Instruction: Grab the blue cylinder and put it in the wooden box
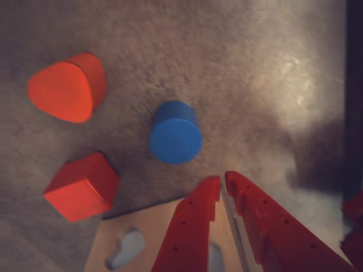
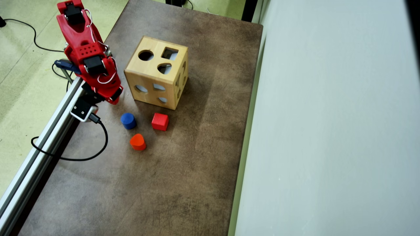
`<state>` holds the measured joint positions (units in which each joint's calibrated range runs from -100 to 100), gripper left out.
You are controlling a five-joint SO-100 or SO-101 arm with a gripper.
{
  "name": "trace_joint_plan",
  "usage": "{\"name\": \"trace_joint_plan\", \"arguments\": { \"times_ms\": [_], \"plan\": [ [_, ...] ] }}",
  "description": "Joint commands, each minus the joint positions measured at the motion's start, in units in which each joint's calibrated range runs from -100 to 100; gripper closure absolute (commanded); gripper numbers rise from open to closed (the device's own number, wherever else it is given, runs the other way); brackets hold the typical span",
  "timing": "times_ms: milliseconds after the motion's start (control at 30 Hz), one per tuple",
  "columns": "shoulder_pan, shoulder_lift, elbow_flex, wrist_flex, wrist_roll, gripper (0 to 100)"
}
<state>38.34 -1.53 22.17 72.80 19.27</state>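
Wrist view: wooden box (image 1: pixel 142 238) cut off at btm edge, partly behind end effector (image 1: pixel 222 180).

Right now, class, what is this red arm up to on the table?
The gripper holds nothing, its fingers nearly together above the table, just short of the blue cylinder. The cylinder stands untouched beside the red cube and the orange block. The wooden box, with shape cut-outs in its faces, waits close by.
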Motion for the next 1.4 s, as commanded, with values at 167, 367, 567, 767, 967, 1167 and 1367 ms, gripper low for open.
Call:
{"name": "trace_joint_plan", "arguments": {
  "times_ms": [167,367,567,767,967,1167,1367],
  "plan": [
    [-0.6,6.4,-0.3,-3.2,3.1,97],
    [-0.1,7.1,-0.3,-3.2,7.9,97],
    [-0.4,7.0,-0.5,-3.4,9.7,97],
    [-0.6,7.1,-0.3,-6.7,12.4,97],
    [-0.6,7.1,-0.3,-7.3,15.7,97],
    [-0.6,7.1,-0.3,-7.3,18.8,93],
    [-0.4,7.3,-0.3,-7.1,19.3,86]
  ]
}}
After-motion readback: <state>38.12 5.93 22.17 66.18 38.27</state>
